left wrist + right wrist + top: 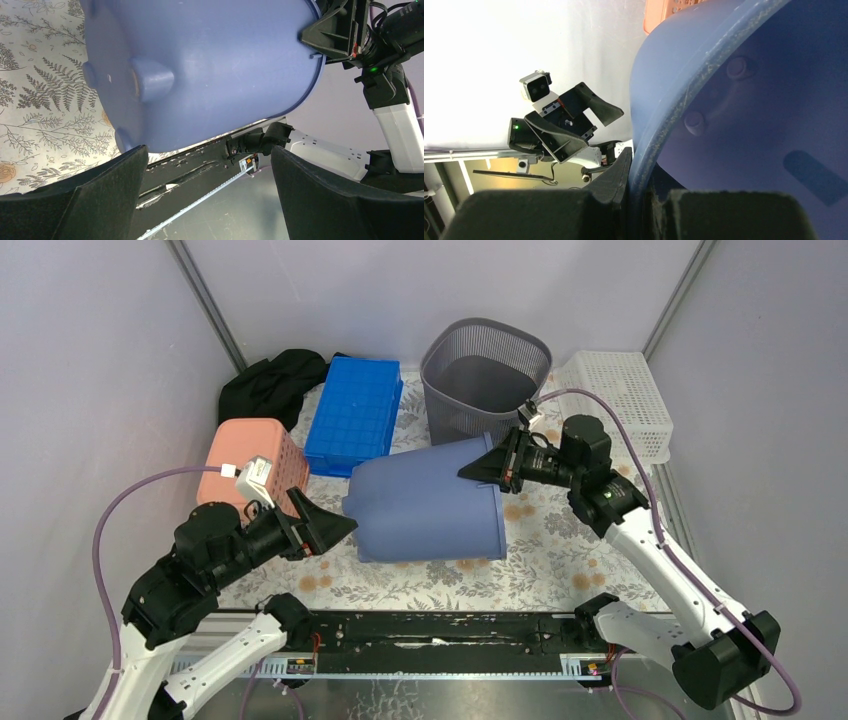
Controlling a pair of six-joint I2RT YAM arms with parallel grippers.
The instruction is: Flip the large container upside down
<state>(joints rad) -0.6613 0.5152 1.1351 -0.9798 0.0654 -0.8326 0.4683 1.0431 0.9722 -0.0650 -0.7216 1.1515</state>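
The large blue container is held up on its side over the middle of the table, bottom to the left, open mouth to the right. My right gripper is shut on its upper rim; the right wrist view shows the rim pinched between the fingers, one outside, one inside. My left gripper is open and empty, just left of the container's bottom and not touching it. In the left wrist view the container's bottom with its round feet fills the top, above the spread fingers.
Behind the container stand a grey mesh bin, a blue crate, a pink basket, a black cloth and a white basket. The black rail runs along the near edge.
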